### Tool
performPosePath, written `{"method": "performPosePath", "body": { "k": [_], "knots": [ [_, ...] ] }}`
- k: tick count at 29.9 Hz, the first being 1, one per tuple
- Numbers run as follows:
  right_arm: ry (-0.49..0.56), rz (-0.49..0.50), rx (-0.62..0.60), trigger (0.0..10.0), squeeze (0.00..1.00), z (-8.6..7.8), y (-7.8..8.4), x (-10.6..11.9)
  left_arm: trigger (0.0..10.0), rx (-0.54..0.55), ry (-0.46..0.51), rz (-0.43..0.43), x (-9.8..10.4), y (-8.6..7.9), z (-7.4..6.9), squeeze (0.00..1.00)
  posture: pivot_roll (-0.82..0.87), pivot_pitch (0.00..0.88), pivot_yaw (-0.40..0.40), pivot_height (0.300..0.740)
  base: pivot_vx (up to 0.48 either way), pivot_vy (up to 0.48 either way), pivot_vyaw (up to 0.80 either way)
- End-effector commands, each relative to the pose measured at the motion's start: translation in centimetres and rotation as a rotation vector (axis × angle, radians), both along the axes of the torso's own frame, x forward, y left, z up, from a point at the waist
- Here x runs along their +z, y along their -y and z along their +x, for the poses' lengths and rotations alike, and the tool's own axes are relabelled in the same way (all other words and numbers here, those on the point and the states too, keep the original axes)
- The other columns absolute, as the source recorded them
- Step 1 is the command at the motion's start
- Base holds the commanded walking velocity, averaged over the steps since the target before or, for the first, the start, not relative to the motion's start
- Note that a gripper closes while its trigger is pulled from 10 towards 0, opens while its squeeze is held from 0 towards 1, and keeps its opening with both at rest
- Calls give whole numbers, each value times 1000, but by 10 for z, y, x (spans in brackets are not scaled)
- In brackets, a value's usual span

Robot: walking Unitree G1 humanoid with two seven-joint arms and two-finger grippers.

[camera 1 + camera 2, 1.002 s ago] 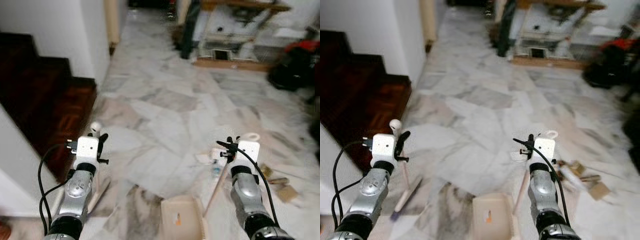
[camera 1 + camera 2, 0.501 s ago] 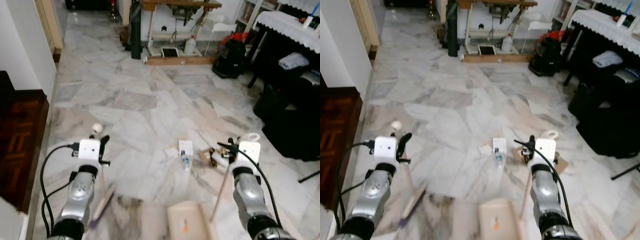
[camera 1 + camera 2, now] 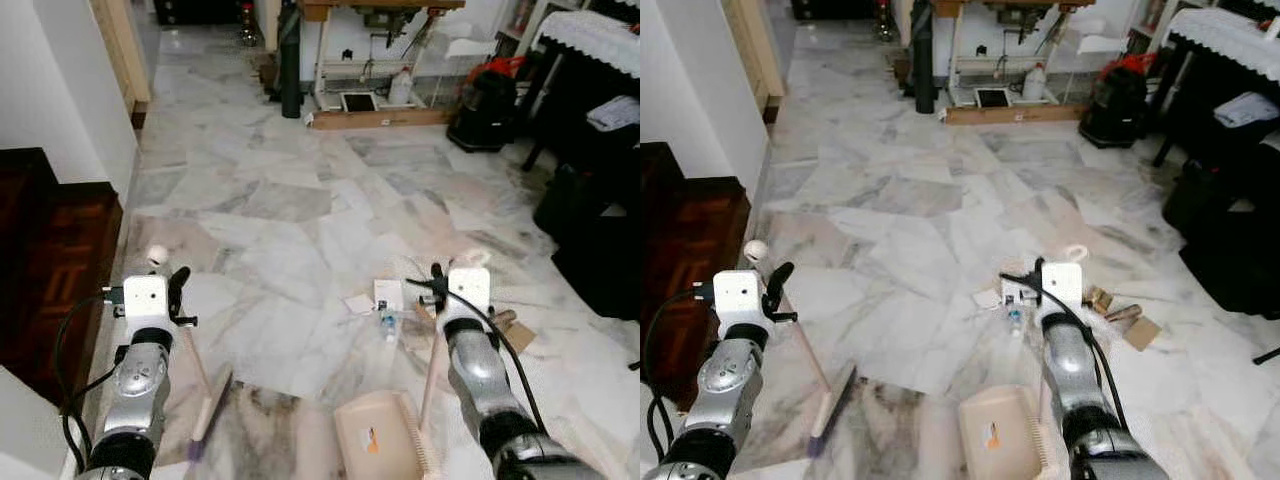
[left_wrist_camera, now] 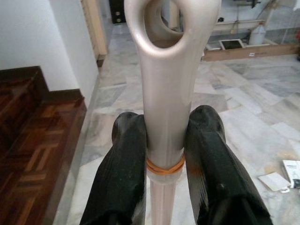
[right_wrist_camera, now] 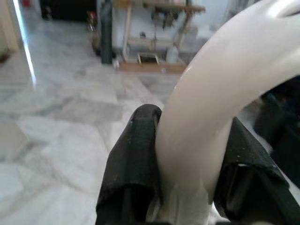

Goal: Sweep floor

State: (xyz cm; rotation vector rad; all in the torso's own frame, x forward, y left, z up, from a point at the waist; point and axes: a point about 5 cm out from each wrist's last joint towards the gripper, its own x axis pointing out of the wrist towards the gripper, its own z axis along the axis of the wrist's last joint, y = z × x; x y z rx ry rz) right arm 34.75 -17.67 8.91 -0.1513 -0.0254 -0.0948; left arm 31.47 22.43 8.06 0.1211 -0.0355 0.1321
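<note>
Your view has swung onto the litter [image 3: 388, 305] at 12 o'clock; left gripper [image 4: 166, 140] clamps the broom [image 3: 205, 385], right gripper [image 5: 187, 150] clamps the dustpan [image 3: 375, 440], ready for sweeping.

Floor count
One broom [image 3: 205, 375], one dustpan [image 3: 375, 440], two grippers [image 4: 166, 154] [image 5: 187, 154], a few litter scraps [image 3: 388, 300].

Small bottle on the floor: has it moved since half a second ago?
No. The small bottle lies right by the white card's near edge, as before; only the camera turned.
</note>
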Motion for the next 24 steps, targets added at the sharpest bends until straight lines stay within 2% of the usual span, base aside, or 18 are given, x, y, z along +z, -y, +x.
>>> {"method": "performPosePath", "body": {
  "k": [1,5,8,12,16,17,20,24],
  "knots": [
    [51,13,-36,10000,0,8,8,17,10000,-17,39,-7,11,4,9,0,-22,0,-37,740,0,0,0],
    [113,136,-78,10000,0,15,6,29,10000,-31,39,-13,12,6,10,0,-21,0,-24,740,0,0,0],
    [106,125,-68,10000,0,11,2,22,10000,-34,38,-13,11,6,10,0,-12,0,-27,740,0,0,0],
    [52,79,-53,10000,0,-4,3,-1,10000,-25,35,-13,8,3,7,0,4,0,-38,740,0,0,0],
    [32,66,-72,10000,0,-22,17,-19,10000,-16,27,-17,3,2,2,0,-7,0,-39,740,0,0,0],
    [32,64,-96,10000,0,-27,26,-22,10000,-15,17,-19,0,2,1,0,-14,0,-38,740,0,0,0],
    [36,70,-134,10000,0,-31,36,-24,10000,-18,15,-22,-1,3,0,0,-21,0,-37,740,0,0,0],
    [41,64,-140,10000,0,-31,39,-22,10000,-12,16,-28,-1,4,1,0,-20,0,-45,740,0,0,0]
  ]
}}
